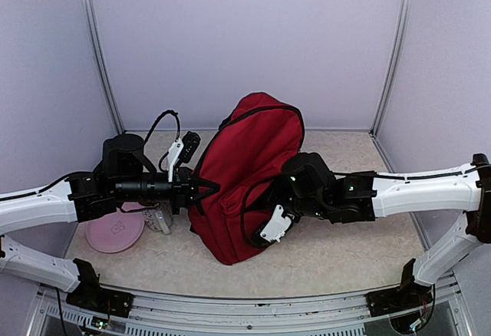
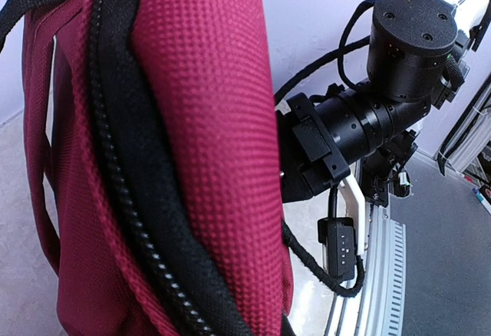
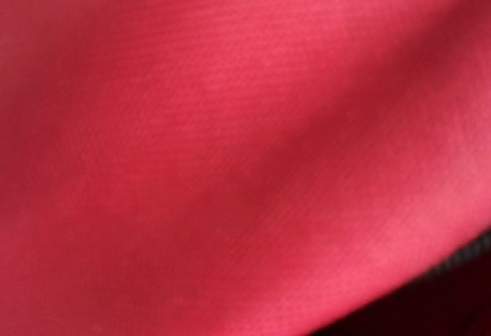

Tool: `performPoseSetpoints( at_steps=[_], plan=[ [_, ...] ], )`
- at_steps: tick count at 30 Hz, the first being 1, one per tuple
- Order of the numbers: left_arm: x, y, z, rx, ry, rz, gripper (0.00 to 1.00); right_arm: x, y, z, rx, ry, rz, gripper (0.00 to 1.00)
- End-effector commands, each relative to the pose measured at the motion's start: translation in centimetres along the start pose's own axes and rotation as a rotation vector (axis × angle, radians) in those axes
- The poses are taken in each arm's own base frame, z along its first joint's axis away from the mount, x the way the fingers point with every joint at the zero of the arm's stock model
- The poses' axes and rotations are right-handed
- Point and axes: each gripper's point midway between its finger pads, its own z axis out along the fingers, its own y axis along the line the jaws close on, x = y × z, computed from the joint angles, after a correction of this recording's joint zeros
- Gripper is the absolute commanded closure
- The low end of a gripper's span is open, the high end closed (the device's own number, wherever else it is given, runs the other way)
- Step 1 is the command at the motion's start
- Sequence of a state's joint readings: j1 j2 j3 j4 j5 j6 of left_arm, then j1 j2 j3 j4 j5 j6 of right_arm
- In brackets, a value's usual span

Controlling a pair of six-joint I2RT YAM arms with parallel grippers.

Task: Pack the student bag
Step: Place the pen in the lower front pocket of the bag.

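The student bag (image 1: pixel 247 169), a big dark red backpack with black zippers, stands upright in the middle of the table. My left gripper (image 1: pixel 202 190) reaches in from the left and is shut on the bag's black-trimmed left edge. In the left wrist view the red fabric and black zipper (image 2: pixel 126 198) fill the near field and hide the fingers. My right gripper (image 1: pixel 270 200) reaches in from the right to the bag's front pocket. Its wrist view shows only blurred red bag fabric (image 3: pixel 230 144), so how its jaws stand is hidden.
A pink plate (image 1: pixel 115 232) lies on the table at the left, with a small grey-white item (image 1: pixel 159 218) beside it under my left arm. Purple walls close the back and sides. Beyond the bag, the left wrist view shows the right arm (image 2: pixel 383 113).
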State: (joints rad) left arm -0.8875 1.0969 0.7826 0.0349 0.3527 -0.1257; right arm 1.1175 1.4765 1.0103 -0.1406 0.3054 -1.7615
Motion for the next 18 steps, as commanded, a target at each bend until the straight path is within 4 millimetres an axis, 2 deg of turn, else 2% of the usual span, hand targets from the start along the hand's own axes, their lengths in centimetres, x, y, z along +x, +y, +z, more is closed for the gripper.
performPoseSetpoints(
  at_steps=[1, 2, 4, 13, 16, 18],
  plan=[
    [-1.7, -0.6, -0.3, 0.025, -0.041, 0.025, 1.0, 0.9, -1.5, -0.2, 0.019, 0.041, -0.034, 0.62],
    [-1.7, -0.6, -0.3, 0.025, -0.041, 0.024, 1.0, 0.9, -1.6, -0.3, 0.021, 0.04, -0.031, 0.54],
    [-1.8, -0.6, -0.3, 0.025, -0.043, 0.026, 0.99, 0.8, -1.8, -0.5, 0.022, 0.04, -0.025, 0.48],
    [-1.7, -0.6, -0.3, 0.023, -0.039, 0.024, 0.98, 0.5, -3.2, -3.4, 0.086, 0.046, 0.065, 0.43],
    [-1.6, -0.5, -0.3, 0.019, -0.039, 0.025, 0.98, 0.4, -5.3, -5.7, 0.204, 0.024, 0.209, 0.43],
    [-1.7, -0.5, -0.3, 0.018, -0.041, 0.026, 0.99, 0.7, -8.1, -8.2, 0.336, -0.033, 0.458, 0.43]
  ],
)
